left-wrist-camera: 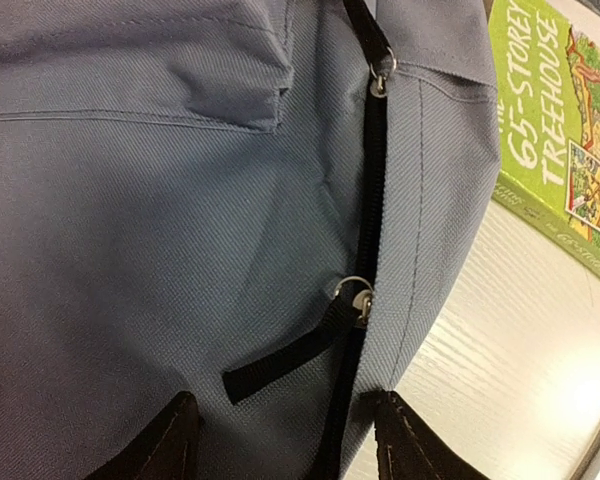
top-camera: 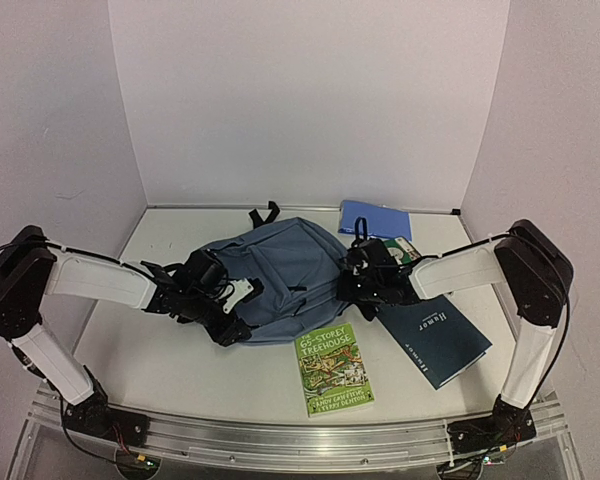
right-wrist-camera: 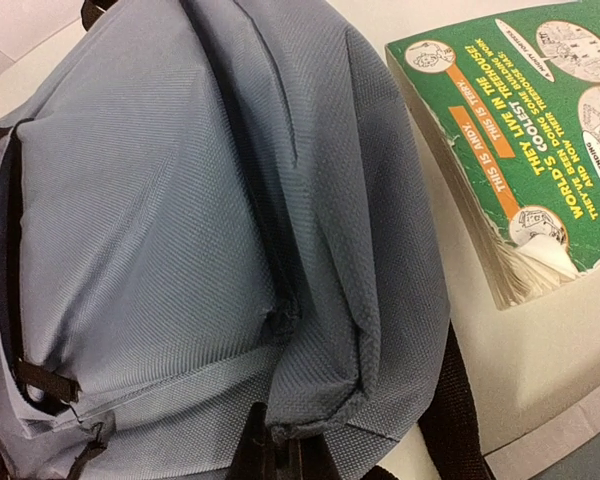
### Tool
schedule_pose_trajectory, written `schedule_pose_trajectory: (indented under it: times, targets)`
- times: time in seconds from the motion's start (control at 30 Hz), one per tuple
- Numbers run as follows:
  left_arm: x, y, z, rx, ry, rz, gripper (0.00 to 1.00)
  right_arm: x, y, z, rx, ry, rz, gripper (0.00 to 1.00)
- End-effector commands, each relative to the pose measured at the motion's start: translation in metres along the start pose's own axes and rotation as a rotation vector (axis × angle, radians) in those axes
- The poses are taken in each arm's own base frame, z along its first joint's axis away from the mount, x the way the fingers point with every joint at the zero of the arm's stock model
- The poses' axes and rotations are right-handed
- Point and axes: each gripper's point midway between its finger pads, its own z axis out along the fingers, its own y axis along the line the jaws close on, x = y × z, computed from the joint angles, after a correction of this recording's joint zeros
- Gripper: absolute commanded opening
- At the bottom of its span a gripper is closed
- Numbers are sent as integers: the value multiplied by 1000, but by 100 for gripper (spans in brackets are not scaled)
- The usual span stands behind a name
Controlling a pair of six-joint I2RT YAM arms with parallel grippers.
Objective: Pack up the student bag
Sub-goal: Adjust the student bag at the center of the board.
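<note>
The student bag (top-camera: 275,275), a slate-blue backpack, lies flat in the middle of the table. At the bag's near left edge my left gripper (top-camera: 232,308) stands open. Its two fingers straddle the black zipper line (left-wrist-camera: 370,200), just short of a zipper pull with a black strap tab (left-wrist-camera: 285,365). My left gripper (left-wrist-camera: 290,450) holds nothing. On the bag's right side, my right gripper (top-camera: 355,272) is shut on a pinched fold of the bag's fabric (right-wrist-camera: 370,390), with the gripper (right-wrist-camera: 285,455) at the bottom of its wrist view. A second slider (left-wrist-camera: 380,78) sits farther along the zipper.
A green "65-Storey Treehouse" book (top-camera: 335,370) lies in front of the bag. A dark navy book (top-camera: 435,335) lies to the right, and a green paperback (right-wrist-camera: 520,150) sits under my right arm. A flat blue notebook (top-camera: 375,218) is by the back wall. Black straps (top-camera: 263,213) stick out behind the bag.
</note>
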Motion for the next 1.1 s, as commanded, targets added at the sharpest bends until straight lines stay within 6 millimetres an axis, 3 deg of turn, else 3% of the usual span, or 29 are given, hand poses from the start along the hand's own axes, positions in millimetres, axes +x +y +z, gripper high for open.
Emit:
schedule_pose_trajectory:
  times: [0.0, 0.13, 0.3, 0.53, 0.7, 0.83, 1.07]
  targets:
    - [-17, 2, 3, -24, -17, 54, 57, -16, 15, 1, -64, -31, 12, 0]
    - [-17, -2, 12, -11, -1, 79, 55, -17, 16, 2, -73, -30, 17, 0]
    - [-17, -7, 21, -3, 18, 108, 45, -15, 15, 3, -81, -23, 21, 0]
    - [-31, -14, 21, 37, -8, 78, 20, -10, 15, 8, -86, -7, 26, 0]
    - [-37, -38, 13, 176, -28, -26, 7, -12, 9, 11, -66, -17, 34, 0]
    - [-35, -58, 7, 263, -36, -129, 6, -21, 4, 14, -36, -45, 44, 0]
    - [-45, -95, -7, 397, -98, -230, 8, -39, 15, 27, -31, -80, 12, 0]
